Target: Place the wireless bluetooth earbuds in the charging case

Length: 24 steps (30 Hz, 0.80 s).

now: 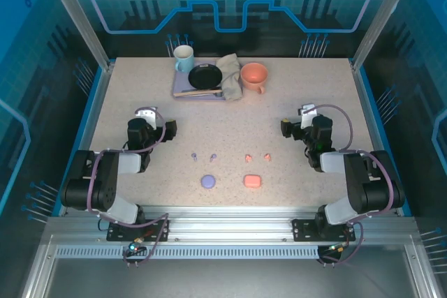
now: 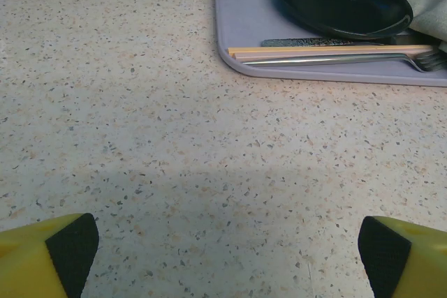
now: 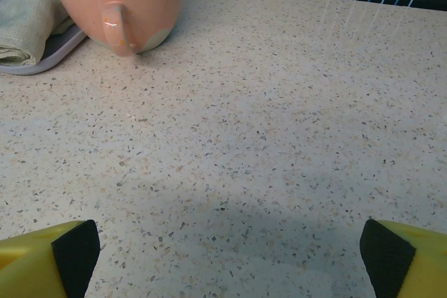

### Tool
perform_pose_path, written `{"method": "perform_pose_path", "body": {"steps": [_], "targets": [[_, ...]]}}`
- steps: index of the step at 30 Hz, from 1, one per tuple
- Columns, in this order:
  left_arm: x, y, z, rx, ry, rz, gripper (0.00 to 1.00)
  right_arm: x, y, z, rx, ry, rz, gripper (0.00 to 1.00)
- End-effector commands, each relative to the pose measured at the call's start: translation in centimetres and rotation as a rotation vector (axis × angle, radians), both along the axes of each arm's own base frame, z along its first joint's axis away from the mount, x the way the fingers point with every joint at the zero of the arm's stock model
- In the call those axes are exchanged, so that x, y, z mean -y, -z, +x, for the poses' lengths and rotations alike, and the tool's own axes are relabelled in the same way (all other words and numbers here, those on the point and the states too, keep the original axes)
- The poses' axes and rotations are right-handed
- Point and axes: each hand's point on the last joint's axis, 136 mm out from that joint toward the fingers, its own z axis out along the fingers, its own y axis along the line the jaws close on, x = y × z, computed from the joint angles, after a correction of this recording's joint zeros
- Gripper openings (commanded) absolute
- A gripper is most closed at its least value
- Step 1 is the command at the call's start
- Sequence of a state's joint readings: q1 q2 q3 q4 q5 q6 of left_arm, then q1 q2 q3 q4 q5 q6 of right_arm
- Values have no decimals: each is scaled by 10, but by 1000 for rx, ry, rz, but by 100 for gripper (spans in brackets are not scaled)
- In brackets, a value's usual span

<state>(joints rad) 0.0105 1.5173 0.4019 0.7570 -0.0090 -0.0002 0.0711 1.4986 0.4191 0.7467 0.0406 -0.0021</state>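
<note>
Two lavender earbuds [image 1: 195,155] [image 1: 212,155] and two salmon-pink earbuds [image 1: 248,158] [image 1: 267,156] lie in a row on the speckled table near its front middle. Just in front of them sit a lavender charging case [image 1: 208,181] and a pink charging case [image 1: 252,181], both closed. My left gripper [image 1: 158,125] rests at the left, well away from the earbuds, open with nothing between its yellow fingers [image 2: 49,256]. My right gripper [image 1: 292,127] rests at the right, likewise open and empty, its fingertips [image 3: 401,256] wide apart over bare table.
At the back middle stands a lavender tray [image 1: 183,88] with a pale blue mug [image 1: 184,58], a black plate [image 1: 204,75], chopsticks and a fork [image 2: 335,55], and a grey-green cloth [image 1: 230,75]. A salmon cup [image 1: 253,76] stands beside it. Blue frame rails border the table.
</note>
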Motion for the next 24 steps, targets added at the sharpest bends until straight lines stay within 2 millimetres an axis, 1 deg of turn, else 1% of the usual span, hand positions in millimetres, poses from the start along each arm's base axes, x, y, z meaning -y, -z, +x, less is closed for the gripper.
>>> {"method": "perform_pose_path", "body": {"steps": [1,24], "targets": [[1,-12,7,37,13,-10,99,5,-4,5,5,-2,-3,100],[0,-11,7,35,10,-11,99,5,-5,5,8,-8,10,100]]}}
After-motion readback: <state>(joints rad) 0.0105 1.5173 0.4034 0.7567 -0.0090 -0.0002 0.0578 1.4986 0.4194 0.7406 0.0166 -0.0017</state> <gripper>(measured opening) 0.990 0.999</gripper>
